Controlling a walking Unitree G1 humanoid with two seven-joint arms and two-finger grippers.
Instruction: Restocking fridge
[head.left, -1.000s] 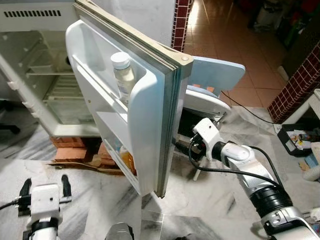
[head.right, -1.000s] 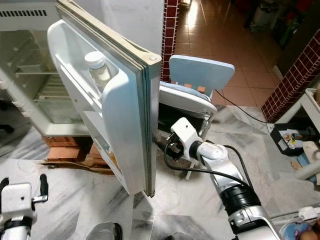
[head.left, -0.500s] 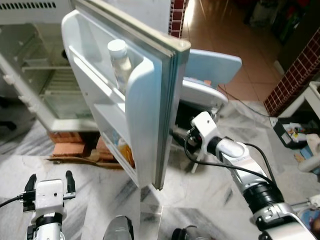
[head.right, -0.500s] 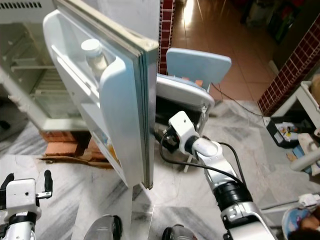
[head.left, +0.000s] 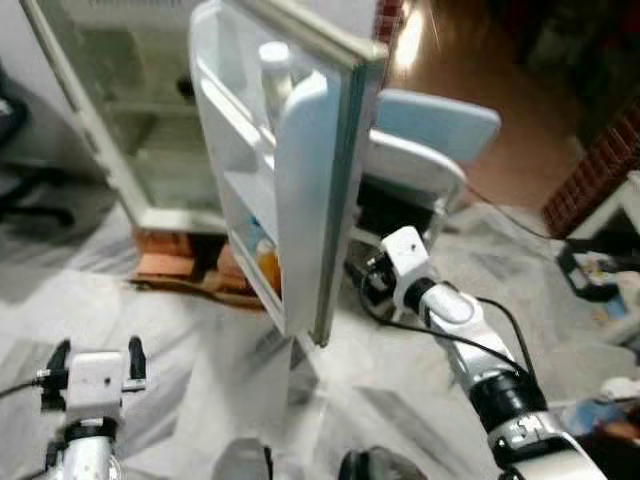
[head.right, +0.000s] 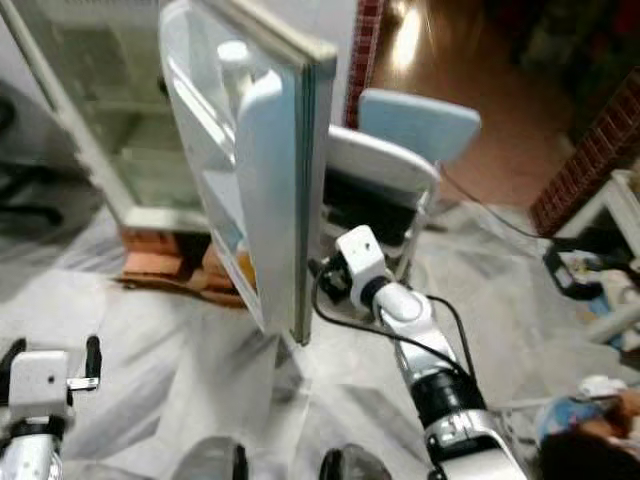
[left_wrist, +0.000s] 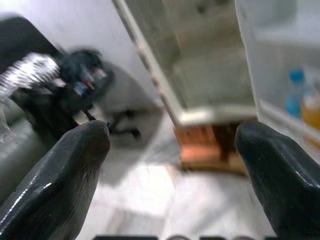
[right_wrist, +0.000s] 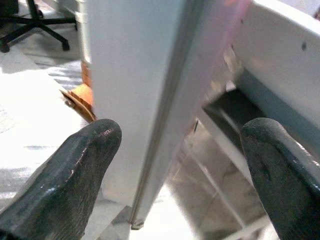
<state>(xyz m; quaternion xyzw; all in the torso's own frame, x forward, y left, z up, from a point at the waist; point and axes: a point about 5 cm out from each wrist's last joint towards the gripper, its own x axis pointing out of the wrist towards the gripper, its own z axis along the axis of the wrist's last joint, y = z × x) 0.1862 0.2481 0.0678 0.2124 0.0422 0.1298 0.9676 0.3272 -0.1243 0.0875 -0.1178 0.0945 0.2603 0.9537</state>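
Note:
The white fridge stands open at the back left. Its door is swung out towards me, nearly edge-on. A white-capped bottle stands in the top door shelf and an orange bottle in the lowest one. My right gripper is open at the door's free edge, low on its outer side. In the right wrist view the door edge lies between the spread fingers. My left gripper is open and holds nothing, low at the left above the floor.
A light blue chair stands right behind the door, close to my right arm. An office chair base is on the floor at the left. Bricks prop up the fridge. Clutter lies at the right.
The whole view has shifted and blurred as the camera moved. The door now shows more edge-on, and my right gripper stays at its outer edge. My left gripper is unchanged.

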